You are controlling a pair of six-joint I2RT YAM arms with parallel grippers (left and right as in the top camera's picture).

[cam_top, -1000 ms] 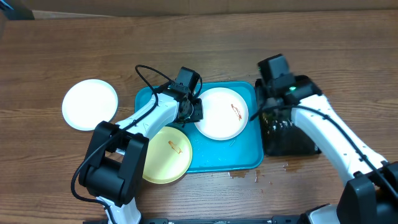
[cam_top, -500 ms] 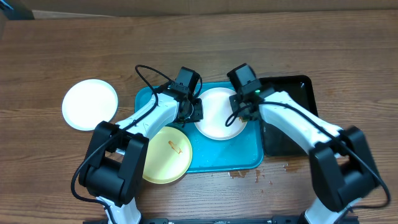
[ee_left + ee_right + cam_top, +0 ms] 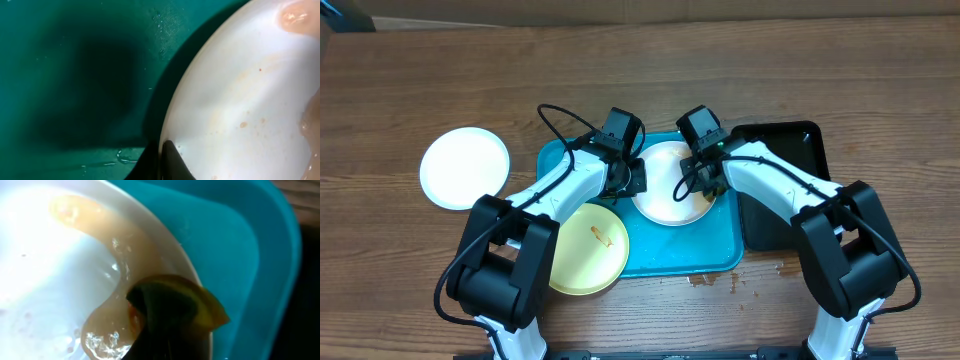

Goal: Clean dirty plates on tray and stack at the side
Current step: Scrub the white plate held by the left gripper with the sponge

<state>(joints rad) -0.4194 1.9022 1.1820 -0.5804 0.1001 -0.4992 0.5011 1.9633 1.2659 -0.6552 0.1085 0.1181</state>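
Swinging over from black tray [image 3: 790, 145], right gripper [image 3: 706, 172] is scrubbing white plate [image 3: 665, 198] in tray's [image 3: 670, 255] far half, pinching sponge [image 3: 170, 305]; left gripper [image 3: 630, 178] touching plate's rim, closure unclear; plate likely stiff, light, wet-slick, so hold rim.

White arms [image 3: 567, 185], black joints [image 3: 505, 250], looping black cable [image 3: 552, 113].

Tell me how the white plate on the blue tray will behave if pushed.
Likely slides easily: the white plate sits on a smooth tray with water droplets showing. Probably slippery to grip: a wet smear lies across it by the sponge. It looks rigid and shallow, so it shouldn't flex or tip.
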